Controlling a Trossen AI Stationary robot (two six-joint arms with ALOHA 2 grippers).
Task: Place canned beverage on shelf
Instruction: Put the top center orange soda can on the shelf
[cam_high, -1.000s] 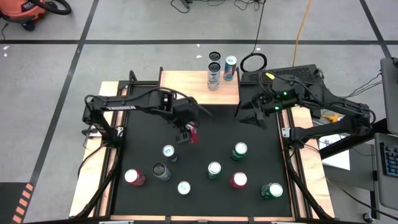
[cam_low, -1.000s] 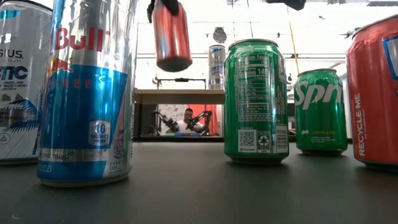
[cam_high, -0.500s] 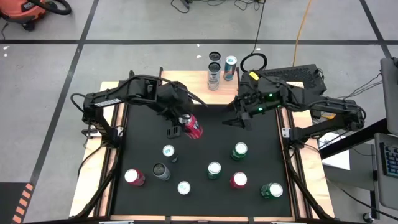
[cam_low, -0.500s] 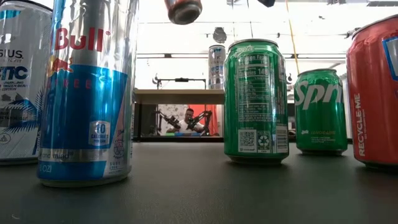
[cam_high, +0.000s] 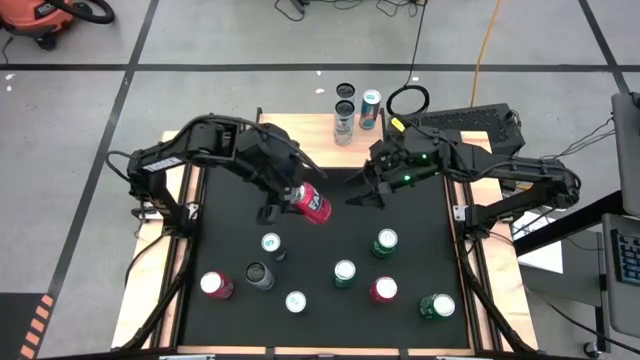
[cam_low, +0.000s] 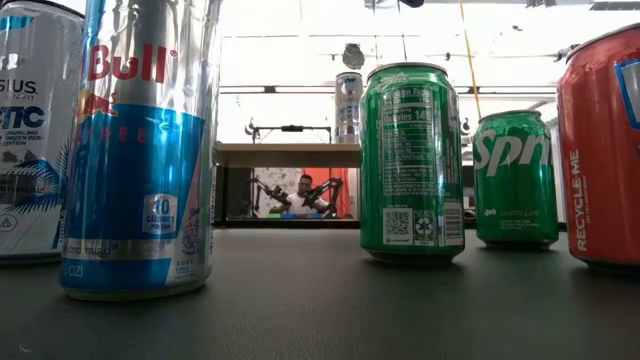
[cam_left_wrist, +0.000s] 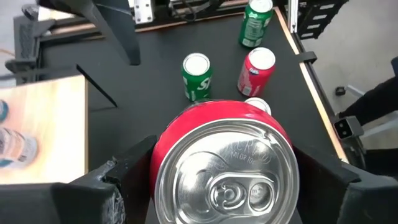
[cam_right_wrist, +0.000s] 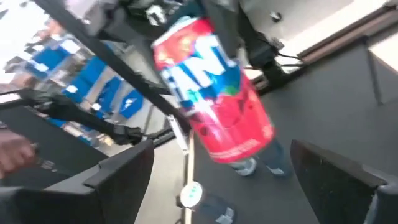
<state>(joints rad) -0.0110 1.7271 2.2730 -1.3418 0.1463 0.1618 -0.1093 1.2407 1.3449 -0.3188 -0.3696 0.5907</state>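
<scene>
A red canned beverage (cam_high: 314, 206) hangs tilted above the middle of the black table, with my left gripper (cam_high: 298, 199) shut on it. My right gripper (cam_high: 360, 192) stands open just to the can's right and faces it without touching. In the right wrist view the can (cam_right_wrist: 214, 93) shows beyond the open fingers. The shelf (cam_high: 300, 142), a light-wood board on black legs, stands at the table's far edge with cans (cam_high: 345, 118) at its far side. It also shows in the low view as the shelf (cam_low: 285, 155). My left gripper pinches the red can's side wall just below its top rim (cam_left_wrist: 163, 163) between its two fingers (cam_left_wrist: 118, 186). The fingers come slanting down from the table's left. The can is lifted clear and tilted, its lid toward the wrist and its bottom (cam_high: 322, 212) pointing down and right.
Several cans stand on the table's near half, among them a silver one (cam_high: 270, 242), green ones (cam_high: 385, 241) (cam_high: 344, 272) and red ones (cam_high: 212, 285) (cam_high: 384, 289). Wooden side rails (cam_high: 150, 290) edge the table. A bare strip of black tabletop (cam_high: 240, 215) lies before the shelf.
My left gripper has risen with the red can, which has gone out of the low view upward. The wrist has rolled, tipping the can from hanging upright to slanting. My right gripper has moved toward the table's left, closer to the can, still open.
</scene>
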